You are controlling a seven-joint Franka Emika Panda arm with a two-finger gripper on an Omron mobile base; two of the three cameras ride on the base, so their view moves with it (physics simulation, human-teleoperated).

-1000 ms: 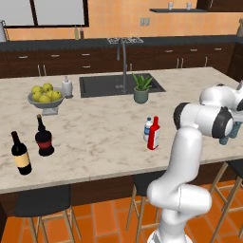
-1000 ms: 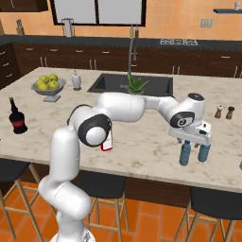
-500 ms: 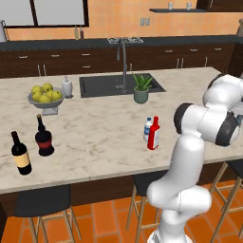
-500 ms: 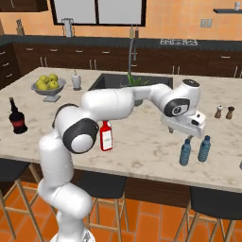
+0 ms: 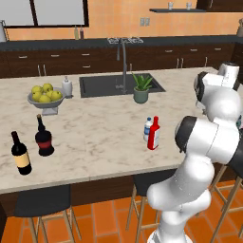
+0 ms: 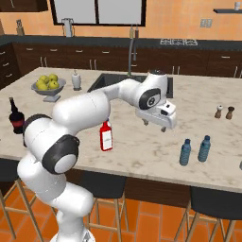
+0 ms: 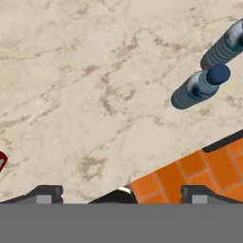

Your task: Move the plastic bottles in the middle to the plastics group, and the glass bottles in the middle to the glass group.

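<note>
My gripper [image 6: 153,125] hangs open and empty above the counter, between the red glass bottle [image 6: 106,137] and two small blue plastic bottles [image 6: 185,152] [image 6: 204,148] standing side by side at the right. The hand view looks down on that pair [image 7: 199,88] [image 7: 225,47] at its upper right, with the gripper [image 7: 122,193] wide apart and the red bottle's edge [image 7: 1,160] at the far left. In the left base view a whitish-clear bottle with a blue cap [image 5: 147,129] stands right behind the red bottle [image 5: 153,134]. Two dark wine bottles [image 5: 20,154] [image 5: 43,137] stand at the far left.
A fruit bowl [image 5: 45,97], a sink [image 5: 118,85] with a tall faucet and a potted plant [image 5: 141,88] lie further back. Salt and pepper shakers [image 6: 218,111] [image 6: 229,113] stand at the right. The counter's front edge [image 7: 156,166] runs just below the blue bottles, with stools underneath.
The gripper opened and let go of a blue bottle beside the other one at the right, then rose and swung back left toward the middle.
</note>
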